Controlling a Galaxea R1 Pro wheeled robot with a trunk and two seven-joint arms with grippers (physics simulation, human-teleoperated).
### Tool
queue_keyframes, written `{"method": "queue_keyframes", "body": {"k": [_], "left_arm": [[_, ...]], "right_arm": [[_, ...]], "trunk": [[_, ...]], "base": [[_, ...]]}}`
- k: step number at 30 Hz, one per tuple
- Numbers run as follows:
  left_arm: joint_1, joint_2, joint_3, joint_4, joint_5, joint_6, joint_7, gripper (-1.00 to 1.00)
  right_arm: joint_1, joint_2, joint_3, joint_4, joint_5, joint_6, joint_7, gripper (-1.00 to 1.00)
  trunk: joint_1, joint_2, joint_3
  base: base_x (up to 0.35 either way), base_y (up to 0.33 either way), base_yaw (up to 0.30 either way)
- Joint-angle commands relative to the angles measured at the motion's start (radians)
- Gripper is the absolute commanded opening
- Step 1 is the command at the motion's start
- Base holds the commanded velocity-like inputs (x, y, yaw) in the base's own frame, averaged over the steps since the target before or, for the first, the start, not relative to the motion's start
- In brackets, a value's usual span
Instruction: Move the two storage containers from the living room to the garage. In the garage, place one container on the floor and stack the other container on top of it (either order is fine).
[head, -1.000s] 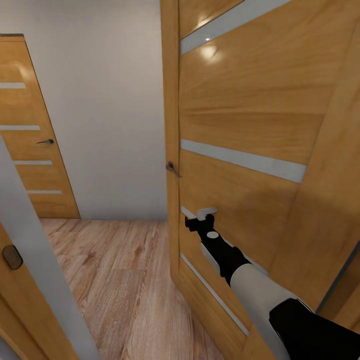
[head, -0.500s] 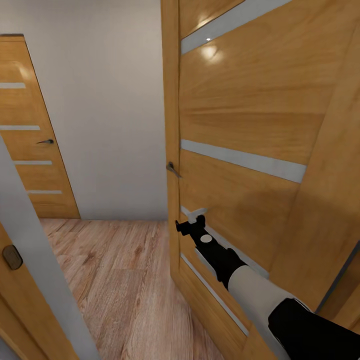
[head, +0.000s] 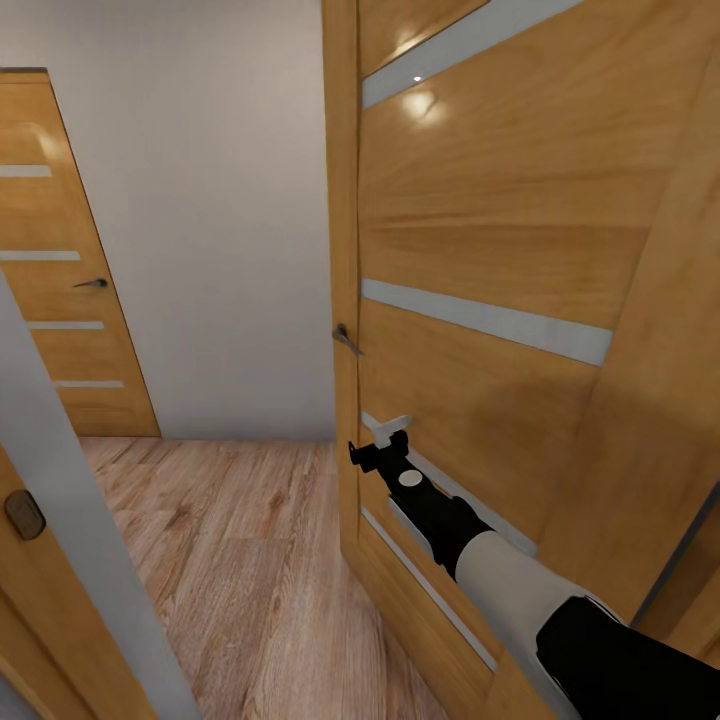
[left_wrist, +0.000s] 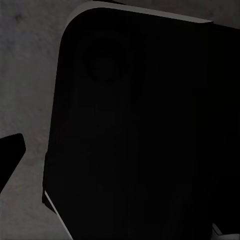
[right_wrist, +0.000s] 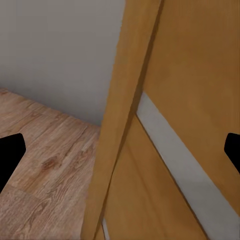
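Far left, head view: a closed wooden door (head: 60, 260) with pale horizontal strips and a dark lever handle (head: 92, 284), set in a plain grey-white wall (head: 210, 220). Below: light wood plank floor (head: 240, 570), grained and matte. Centre to right: a second, glossy honey-coloured door (head: 480, 250) standing ajar, its edge bearing a dark handle (head: 346, 338). My right arm reaches forward and up from lower right, white forearm then black wrist; my right gripper (head: 378, 448) lies at this door's free edge, fingers spread apart, empty. My left gripper (left_wrist: 10, 160): one dark fingertip before a black rounded panel (left_wrist: 140, 125); I cannot tell its state. I am in a hallway; no container is in sight
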Motion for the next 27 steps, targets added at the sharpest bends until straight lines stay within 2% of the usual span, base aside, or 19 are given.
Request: {"method": "queue_keyframes", "body": {"k": [1, 15, 21, 27], "left_arm": [[0.000, 0.000, 0.000, 0.000, 0.006, -0.003, 0.001, 1.00], [0.000, 0.000, 0.001, 0.000, 0.006, -0.003, 0.001, 1.00], [0.000, 0.001, 0.001, 0.000, 0.007, -0.003, 0.001, 1.00], [0.000, 0.001, 0.002, 0.000, 0.007, -0.003, 0.001, 1.00]], "right_arm": [[-0.002, 0.000, 0.007, 0.001, -0.011, -0.001, -0.009, 1.00], [-0.002, 0.000, 0.009, -0.002, -0.009, 0.006, -0.011, 1.00], [-0.002, 0.000, 0.009, -0.003, -0.003, 0.057, -0.017, 1.00], [-0.002, 0.000, 0.007, -0.003, -0.005, 0.062, -0.018, 1.00]], "trunk": [[0.000, -0.001, -0.001], [0.000, -0.001, -0.001], [0.000, -0.001, -0.001], [0.000, -0.001, -0.001]], "base": [[0.000, 0.000, 0.000], [0.012, 0.000, 0.000], [0.247, 0.000, 0.000], [0.311, 0.000, 0.000]]}}
